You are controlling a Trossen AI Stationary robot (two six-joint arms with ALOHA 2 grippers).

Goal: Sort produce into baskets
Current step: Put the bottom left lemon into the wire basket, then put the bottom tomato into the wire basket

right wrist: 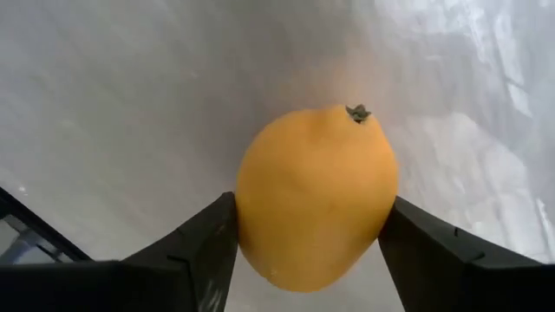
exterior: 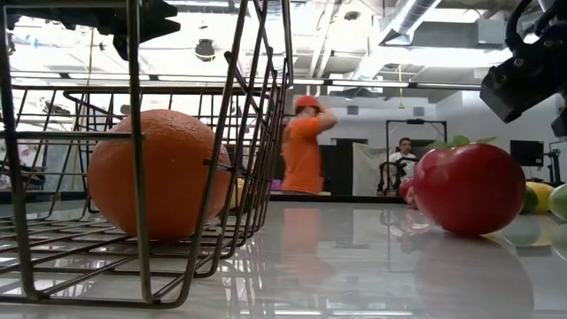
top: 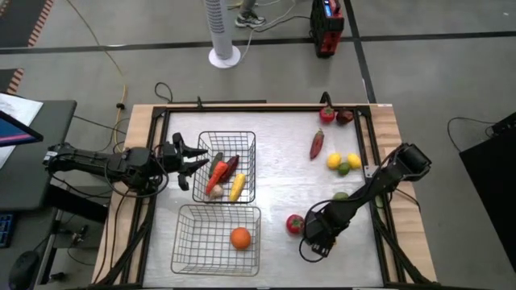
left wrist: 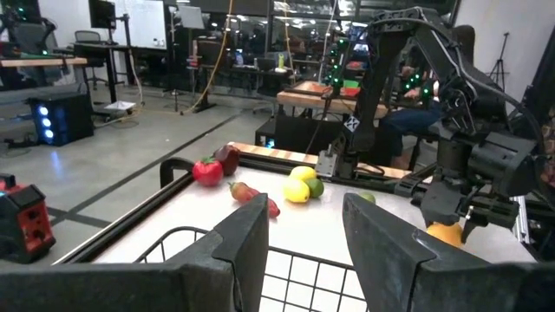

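Near the front right corner of the bench: right gripper [right wrist: 308,221] closed on a yellow-orange fruit [right wrist: 314,195], fingers pressed against its two flanks, stem pointing away from the wrist. Held just above the table [top: 282,181], beside a red tomato [top: 295,223]. Hard to see from above, hidden under the gripper [top: 316,238].

At the left edge: left gripper [top: 187,161] partly open and empty, hovering over the rim of the far basket [top: 226,137], which holds carrot, dark red pepper, banana and garlic. Near basket [top: 216,240] holds one orange [top: 240,238].

Still loose near the right edge and far right corner: red chilli [top: 317,144], two lemons [top: 334,160], lime [top: 343,168], red and dark pieces by the far rail, a green one half hidden by the right arm.

Handling, as a guess: smooth, rounded, probably light and hard plastic, so prone to squirt out of flat fingers if pinched off-centre. Best held across the widest part, as now, with firm but not crushing pressure. Probably bound for the near basket with the orange. Worth lifting clear of the wire rim before release, and dropping low to stop it bouncing.
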